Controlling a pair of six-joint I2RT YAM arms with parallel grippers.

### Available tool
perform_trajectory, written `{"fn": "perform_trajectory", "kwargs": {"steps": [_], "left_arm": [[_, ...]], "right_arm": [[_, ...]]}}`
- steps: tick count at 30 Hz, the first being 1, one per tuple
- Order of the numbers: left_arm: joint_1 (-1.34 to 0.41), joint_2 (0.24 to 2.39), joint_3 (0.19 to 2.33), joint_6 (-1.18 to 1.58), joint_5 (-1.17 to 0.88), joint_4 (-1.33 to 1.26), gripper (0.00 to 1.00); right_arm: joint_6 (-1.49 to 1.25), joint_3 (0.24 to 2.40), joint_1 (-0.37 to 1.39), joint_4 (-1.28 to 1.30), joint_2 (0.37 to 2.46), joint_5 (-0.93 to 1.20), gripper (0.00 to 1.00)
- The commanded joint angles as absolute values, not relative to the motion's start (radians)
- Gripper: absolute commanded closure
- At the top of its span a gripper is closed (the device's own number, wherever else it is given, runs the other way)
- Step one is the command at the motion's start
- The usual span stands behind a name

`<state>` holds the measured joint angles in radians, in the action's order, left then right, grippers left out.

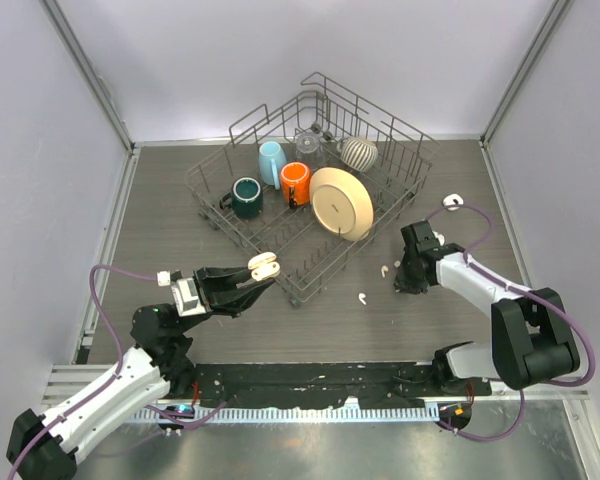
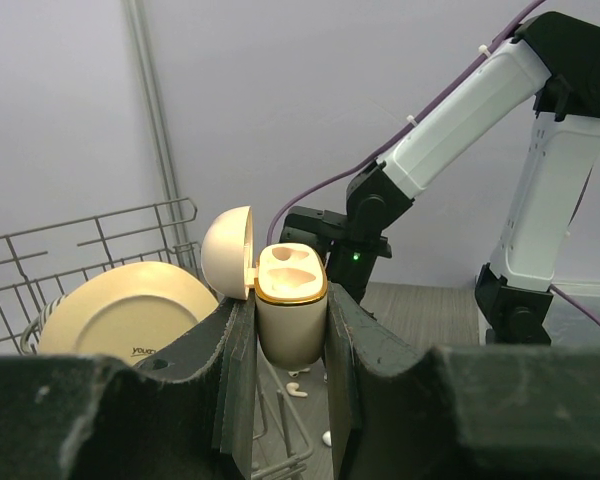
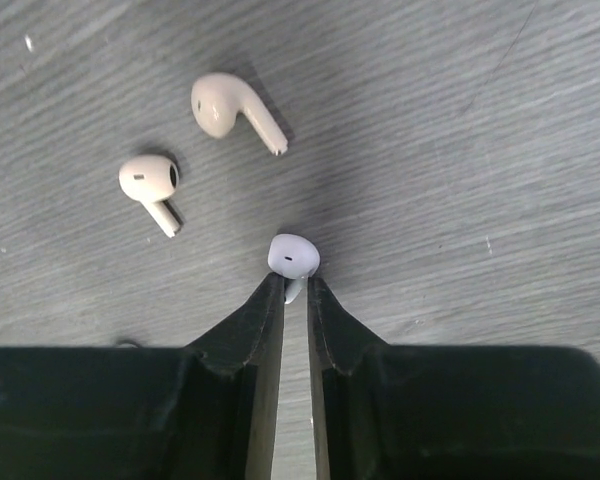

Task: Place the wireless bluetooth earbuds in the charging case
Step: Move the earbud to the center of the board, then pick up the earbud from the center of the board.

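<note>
My left gripper [image 1: 248,285] is shut on the cream charging case [image 1: 263,266] and holds it upright above the table, lid open. In the left wrist view the case [image 2: 291,310] sits between the fingers, its empty sockets facing up. My right gripper [image 1: 402,278] is low over the table, right of the rack. In the right wrist view it [image 3: 295,284] is shut on the stem of a white earbud [image 3: 294,255], the bud sticking out past the tips. Two more earbuds [image 3: 148,181] [image 3: 226,107] lie loose on the table beyond; they also show in the top view [image 1: 383,269] [image 1: 362,297].
A wire dish rack [image 1: 400,160] stands at the back centre with a teal mug [image 1: 247,197], blue mug [image 1: 271,160], orange mug [image 1: 296,183], cream plate [image 1: 342,203] and striped bowl [image 1: 359,152]. A small white object [image 1: 452,201] lies at the right by the purple cable.
</note>
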<state>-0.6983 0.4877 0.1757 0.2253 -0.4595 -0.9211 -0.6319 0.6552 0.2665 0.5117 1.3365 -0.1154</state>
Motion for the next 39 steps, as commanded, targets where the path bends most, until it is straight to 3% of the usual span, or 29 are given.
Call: {"fn": "perform_trajectory", "kwargs": {"steps": [1,5,9,12,21,26,30,39], "left_arm": [[-0.701,0.476,0.189,0.199,-0.445,-0.936,1.00],[-0.701,0.480,0.189,0.198,-0.445,-0.936,1.00],[-0.701,0.486,0.192,0.198,-0.451,-0.936,1.00],[-0.701,0.486,0.193,0.196,-0.454,-0.933,1.00],[-0.701,0.476,0.202,0.201,-0.459,-0.922,1.00],[-0.701,0.456,0.209,0.201,-0.462,-0.891,1.00],[-0.701,0.446,0.212,0.199,-0.465,-0.876,1.00],[-0.701,0.402,0.218,0.181,-0.454,-0.813,1.00]], "right_arm": [[-0.644,0.618,0.282,0.591,1.301,-0.051,0.81],[-0.647,0.600,0.325,0.601,1.276,-0.021,0.80],[-0.647,0.617,0.373,0.620,1.212,-0.037,0.62],[-0.627,0.655,0.390,0.624,1.148,-0.087,0.57],[-0.534,0.729,0.391,0.560,1.127,-0.420,0.59],[-0.468,0.730,0.387,0.489,1.184,-0.436,0.60],[-0.440,0.710,0.360,0.408,1.259,-0.319,0.60],[-0.407,0.650,0.302,0.267,1.244,-0.261,0.42]]}}
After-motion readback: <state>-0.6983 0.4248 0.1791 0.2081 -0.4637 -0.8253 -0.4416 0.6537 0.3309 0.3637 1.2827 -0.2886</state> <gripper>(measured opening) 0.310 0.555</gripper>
